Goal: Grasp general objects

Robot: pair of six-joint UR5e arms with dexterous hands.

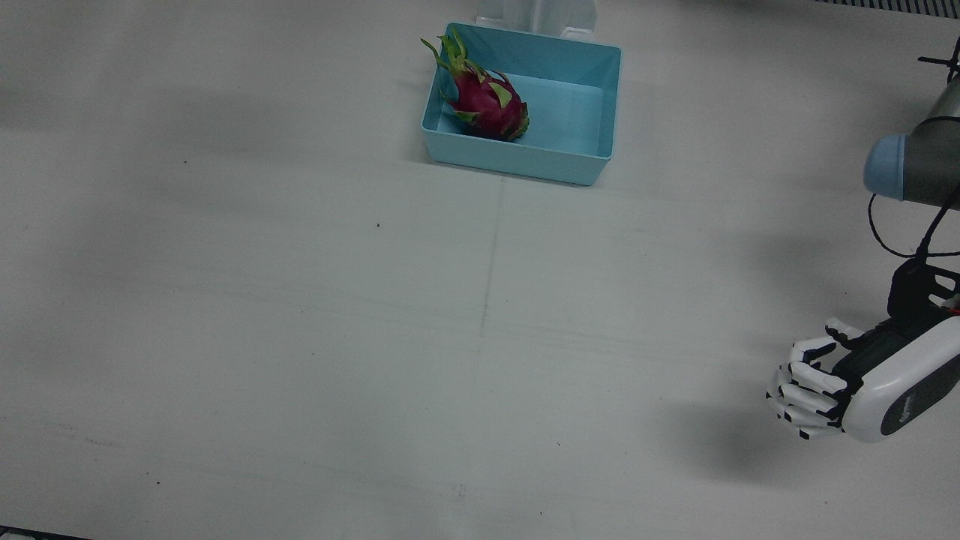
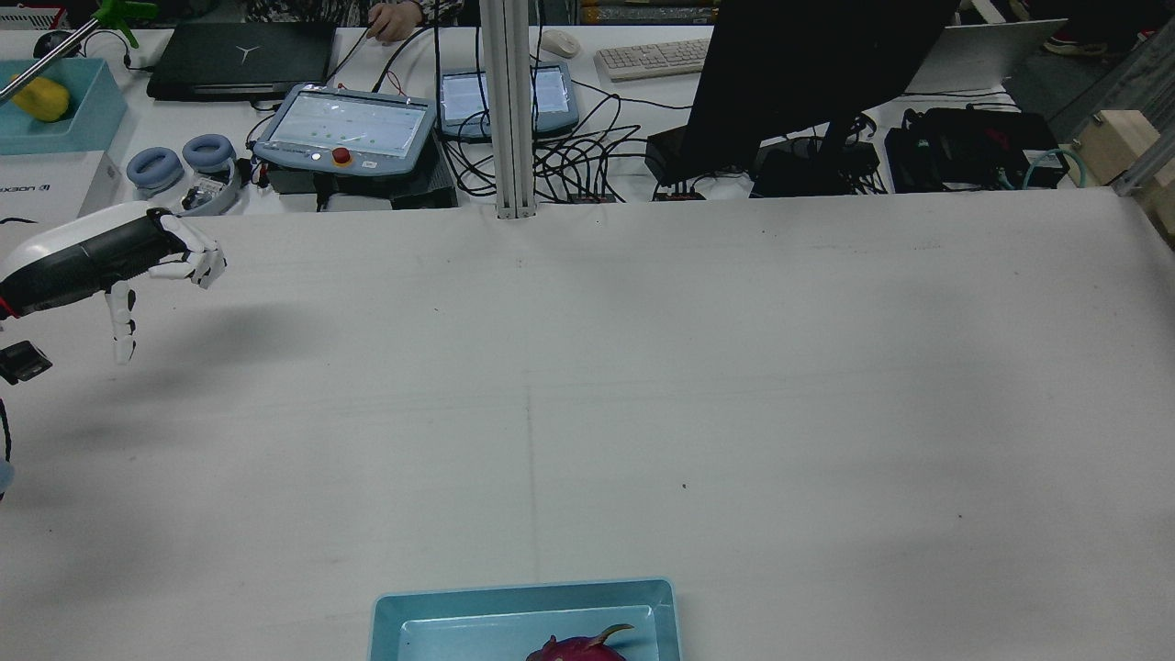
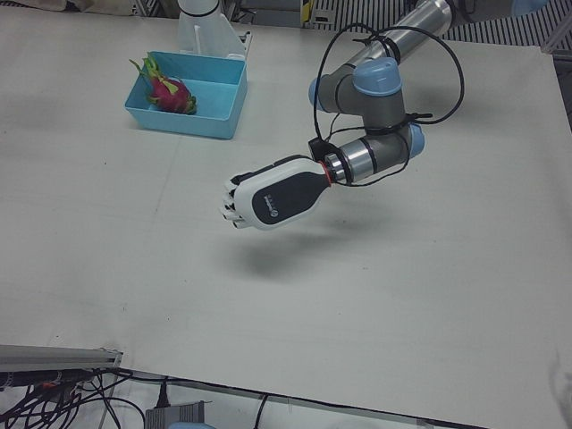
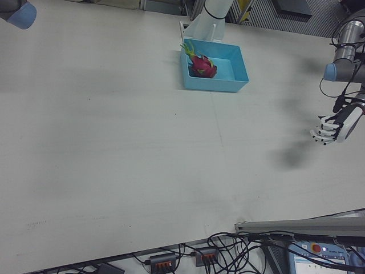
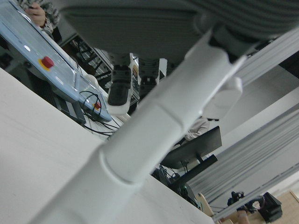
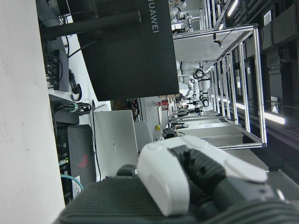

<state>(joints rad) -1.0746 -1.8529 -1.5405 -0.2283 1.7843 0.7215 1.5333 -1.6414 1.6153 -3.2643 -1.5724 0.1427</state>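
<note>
**Left hand aloft, fruit in bin**

Your left hand (image 3: 268, 198) hovers above the table (image 1: 300, 337), well away from the blue bin (image 1: 600, 90); its fingers (image 1: 806, 394) are loosely curled and hold nothing. The dragon fruit (image 1: 487, 101) lies in the bin. Your right hand (image 6: 187, 182) shows only close up; it holds nothing, but I cannot tell whether it is open.

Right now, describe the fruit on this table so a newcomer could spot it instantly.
Find the light blue bin at the white table's robot-side edge. The dragon fruit lies inside it, at one end. It is the only magenta thing there, with green-tipped scales.
</note>
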